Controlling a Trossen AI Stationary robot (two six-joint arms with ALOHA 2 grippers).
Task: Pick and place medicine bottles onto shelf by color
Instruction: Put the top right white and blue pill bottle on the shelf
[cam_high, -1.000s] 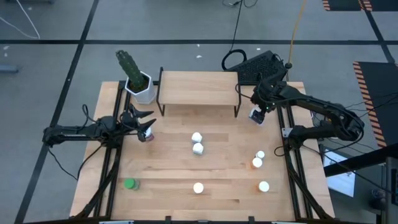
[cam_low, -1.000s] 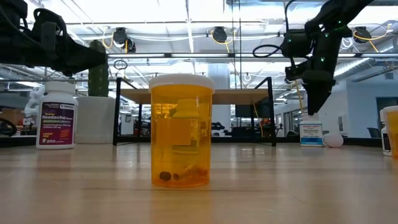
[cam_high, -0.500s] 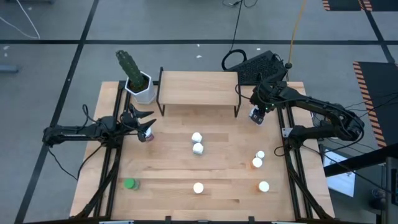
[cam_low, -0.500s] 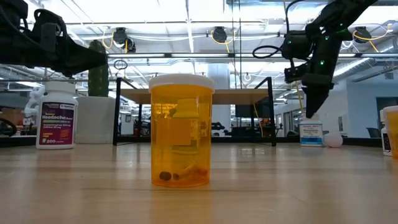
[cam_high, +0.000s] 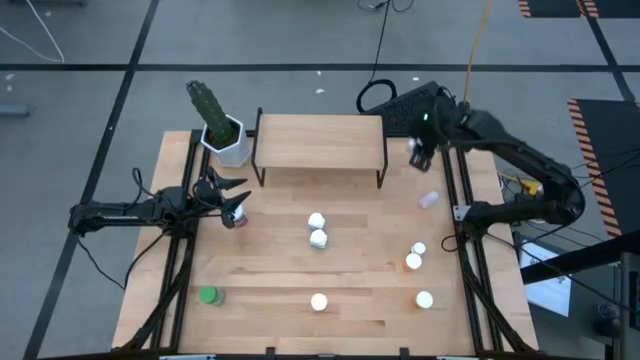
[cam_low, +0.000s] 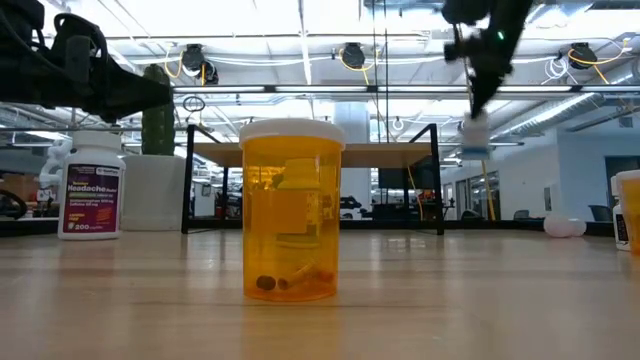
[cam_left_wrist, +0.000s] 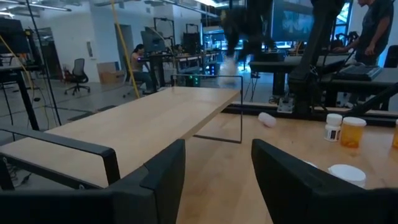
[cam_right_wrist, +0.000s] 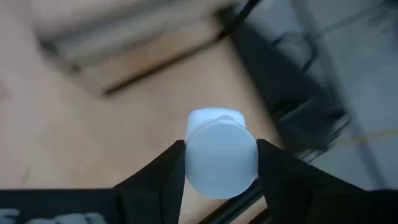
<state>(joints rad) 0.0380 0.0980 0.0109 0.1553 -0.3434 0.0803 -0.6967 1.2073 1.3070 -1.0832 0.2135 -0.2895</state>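
Observation:
My right gripper (cam_high: 417, 150) is high over the table's far right, beside the shelf (cam_high: 320, 140), and is shut on a blue-white medicine bottle (cam_low: 475, 135) with a white cap (cam_right_wrist: 221, 152). My left gripper (cam_left_wrist: 217, 180) waits open at the table's left, level, with nothing between its fingers; a white-capped bottle (cam_high: 236, 216) stands just beneath it. A pinkish bottle (cam_high: 428, 199) lies on its side on the table below my right gripper. The shelf's top board carries nothing that shows. My right gripper pinches the bottle at its cap end (cam_right_wrist: 249, 155) between its two fingers, one on each side of the round cap. The fingers (cam_right_wrist: 283, 168) slant down from above. The bottle hangs below them, cap toward the wrist, lifted clear of the table.
Several white-capped bottles stand on the table: two at the middle (cam_high: 317, 230), some near the right edge (cam_high: 414, 258), an orange one at the front (cam_low: 291, 210), a green one at the near left (cam_high: 208, 295). A cactus pot (cam_high: 228, 140) stands left of the shelf.
My right gripper has risen steeply from the table with the blue-white bottle and tipped less steeply downward; the bottle has gone from standing on the table to hanging clear. The pinkish bottle lying nearby has rolled a little toward the table's right edge.

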